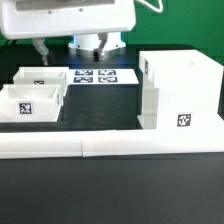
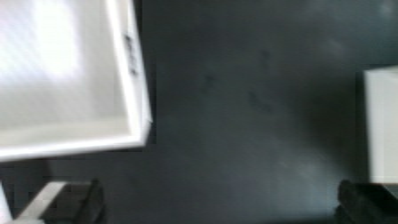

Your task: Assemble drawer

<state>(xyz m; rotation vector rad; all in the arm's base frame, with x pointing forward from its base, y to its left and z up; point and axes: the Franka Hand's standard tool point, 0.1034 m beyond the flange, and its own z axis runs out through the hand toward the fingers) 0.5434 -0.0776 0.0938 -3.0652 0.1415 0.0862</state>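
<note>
The drawer's tall hollow box shell (image 1: 181, 92) stands at the exterior view's right, with a marker on its front. Two small white trays lie at the left, one nearer (image 1: 33, 103) and one behind it (image 1: 41, 76). My gripper (image 2: 217, 206) is open and empty, high above the dark table. Its fingers (image 2: 64, 204) stand wide apart at the picture's edge. In the exterior view two dark fingers show under the white arm. The wrist view shows one tray's rim (image 2: 128, 70) and a white part's edge (image 2: 381, 122), with bare table between them.
The marker board (image 1: 96, 76) lies flat at the back between the trays and the shell. A long low white border wall (image 1: 110, 148) runs along the front. The arm's base (image 1: 94, 42) stands behind the marker board.
</note>
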